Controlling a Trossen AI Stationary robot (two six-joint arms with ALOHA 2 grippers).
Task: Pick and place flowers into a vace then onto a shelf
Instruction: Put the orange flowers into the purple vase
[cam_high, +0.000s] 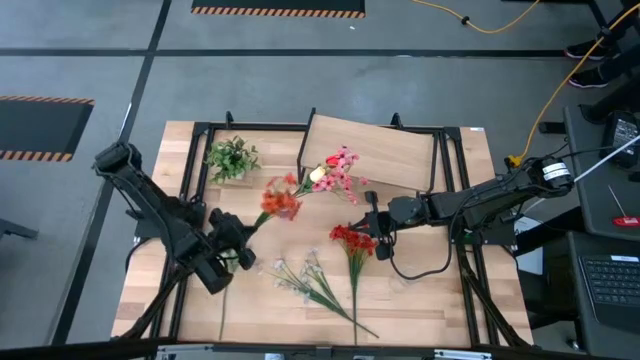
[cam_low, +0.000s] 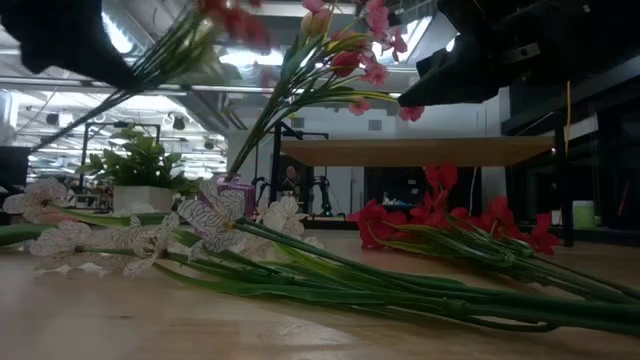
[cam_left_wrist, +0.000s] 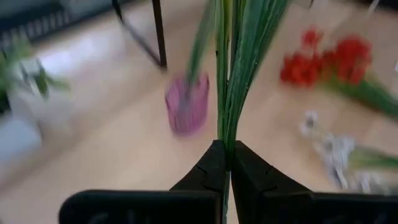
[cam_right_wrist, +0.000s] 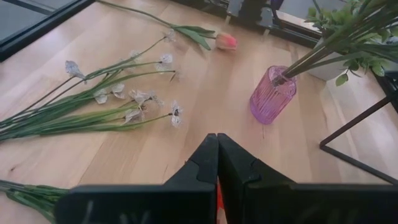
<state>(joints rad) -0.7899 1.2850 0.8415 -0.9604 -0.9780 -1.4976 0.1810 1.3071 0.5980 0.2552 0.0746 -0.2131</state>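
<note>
The counter (cam_high: 420, 290) carries everything, and the pink ribbed vase (cam_right_wrist: 272, 96) near its middle serves as the landmark. Behind the vase stands the shelf (cam_high: 375, 150), a light-wood board on black legs. To the shelf's left, behind the vase, sits a small green plant (cam_high: 232, 158). The vase holds pink flowers (cam_high: 340, 172). In front of the vase, white flowers (cam_high: 310, 278) lie flat on the counter, with red flowers (cam_high: 352, 240) lying to the right of them. The left gripper (cam_left_wrist: 225, 163), left of the vase, is clamped on the stems of orange flowers (cam_high: 281, 201). The right gripper (cam_right_wrist: 217, 155), right of the vase above the red blooms, is closed and holds nothing.
</note>
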